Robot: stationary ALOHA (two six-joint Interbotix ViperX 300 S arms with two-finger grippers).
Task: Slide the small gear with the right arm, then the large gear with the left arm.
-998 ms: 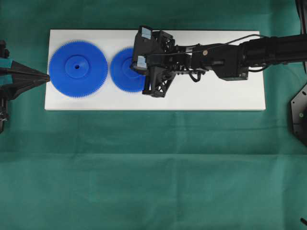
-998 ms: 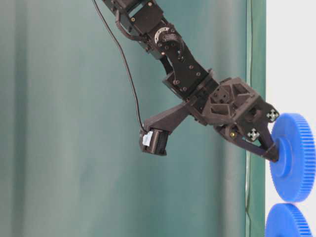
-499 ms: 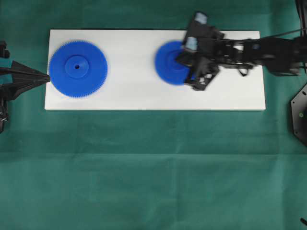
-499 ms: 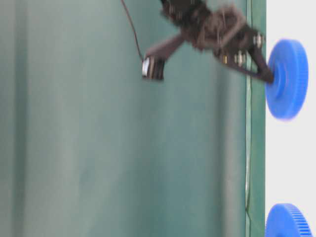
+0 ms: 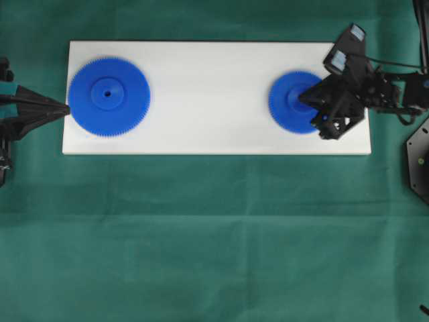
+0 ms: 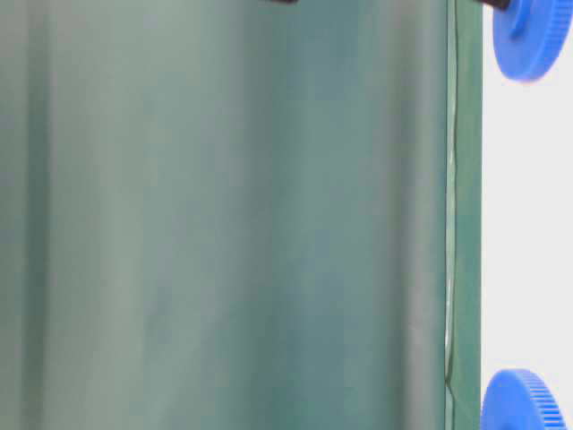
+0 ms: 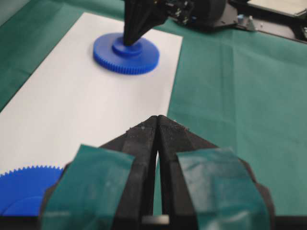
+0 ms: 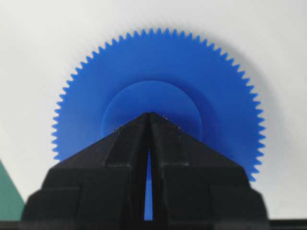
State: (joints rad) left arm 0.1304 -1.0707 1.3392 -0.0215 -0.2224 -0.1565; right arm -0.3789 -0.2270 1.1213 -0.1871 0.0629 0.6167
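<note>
A: Small gear (image 5: pixel 292 102) — where?
B: Flat on the white board (image 5: pixel 208 74), toward its right end in the overhead view, teeth just inside the edge. Edges slightly blurred. At table level it (image 6: pixel 530 40) sits at one margin of the frame, hub up.

A: Right claw (image 5: pixel 301 100)?
B: Tip is on the gear's raised hub. Wrist view: right claw (image 8: pixel 149 116) pinched to a point, only a thin slit between the fingers (image 8: pixel 127 143), blue showing through the slit. Closed, nothing held; tip resting on the hub of the small gear (image 8: pixel 158 100). Centre hole hidden under the tip.

A: Right arm (image 5: pixel 375 90)?
B: Comes in from the right edge of the overhead view, pale-blue tags on top, cables trailing. From the left wrist view it (image 7: pixel 158 12) stands over the small gear (image 7: pixel 126 53) at the far end of the board (image 7: pixel 91 100).

A: Large gear (image 5: pixel 108 96)?
B: Left end of the board, flat, centre hole visible. Well apart from the small gear, bare board between. At table level its rim (image 6: pixel 525 403) shows at the opposite margin.

A: Left claw (image 5: pixel 62 106)?
B: Off the board over the green cloth (image 5: pixel 214 235), tip well above the large gear's left rim; contact — none. Wrist view: left claw (image 7: pixel 157 120) closed, fingers pressed together, teal tape (image 7: pixel 86 187) on both, empty. Large gear (image 7: pixel 24 189) teeth show low at left.

A: Left arm (image 5: pixel 13 111)?
B: At the left edge of the overhead view, mostly cut off.
</note>
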